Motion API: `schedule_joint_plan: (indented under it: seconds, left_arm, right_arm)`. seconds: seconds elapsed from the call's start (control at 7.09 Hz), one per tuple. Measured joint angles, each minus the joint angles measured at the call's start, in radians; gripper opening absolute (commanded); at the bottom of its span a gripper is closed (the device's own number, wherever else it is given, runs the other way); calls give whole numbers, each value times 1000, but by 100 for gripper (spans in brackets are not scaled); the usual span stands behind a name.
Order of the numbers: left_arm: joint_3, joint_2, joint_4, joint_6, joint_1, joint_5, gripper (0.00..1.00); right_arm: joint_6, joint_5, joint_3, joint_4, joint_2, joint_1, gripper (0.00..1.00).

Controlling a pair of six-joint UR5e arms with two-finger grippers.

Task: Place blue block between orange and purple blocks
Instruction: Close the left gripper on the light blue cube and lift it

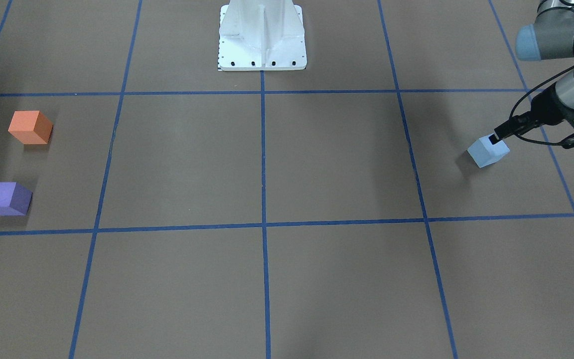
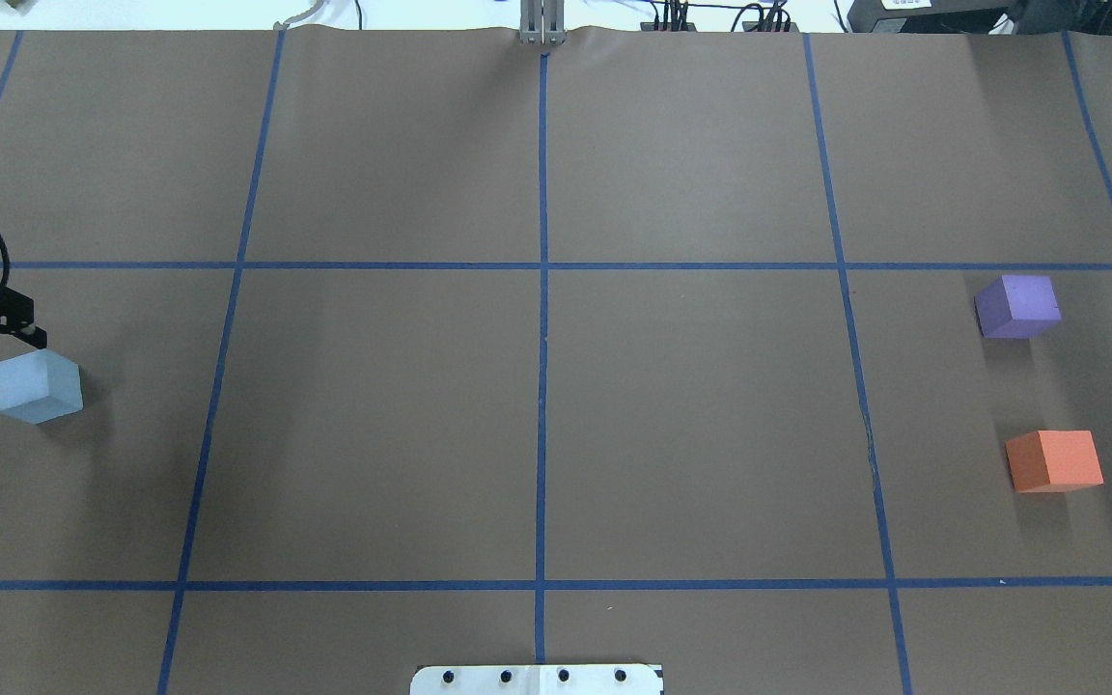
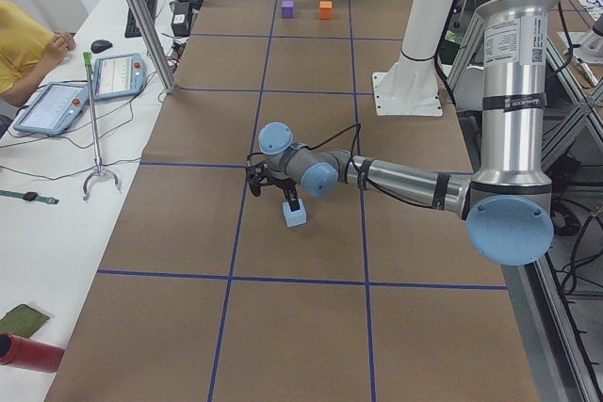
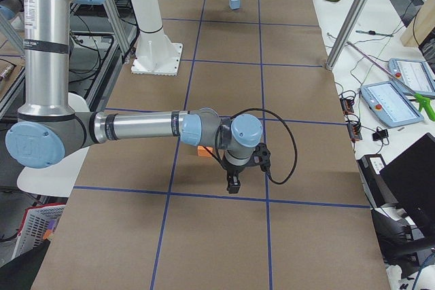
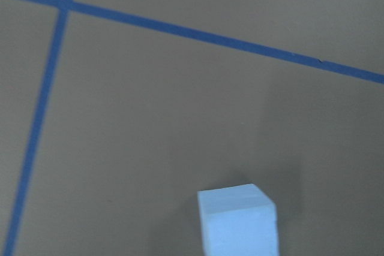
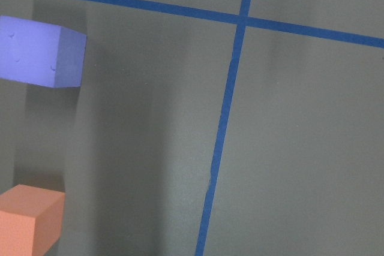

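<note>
The light blue block (image 1: 488, 152) sits on the brown table at my left end; it also shows in the overhead view (image 2: 38, 386) and at the bottom of the left wrist view (image 5: 237, 223). My left gripper (image 1: 536, 139) is open and empty, hovering just beside and above the block, with one fingertip (image 2: 32, 335) near its far edge. The orange block (image 2: 1054, 460) and purple block (image 2: 1017, 306) stand apart at my right end. My right gripper (image 4: 233, 183) hangs near them, and it is open. The right wrist view shows the purple block (image 6: 42, 52) and the orange block (image 6: 30, 220).
Blue tape lines divide the table into squares. The white robot base plate (image 1: 262, 45) stands at the middle of my edge. In the left side view an operator (image 3: 24, 44) sits at a side bench with tablets (image 3: 118, 74) and a grabber stick.
</note>
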Motion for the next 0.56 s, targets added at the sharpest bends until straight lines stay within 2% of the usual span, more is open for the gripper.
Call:
schedule_joint_plan:
  seconds: [0.28,0.56]
  left_arm:
    - [13,0,-3,-26,52,55,100]
    - [40,9,-4,35,61,74,100]
  right_arm:
    - [-1,-3,-2,0,-1,0,100]
    - [-2,-3,-2,0,-2,0,100]
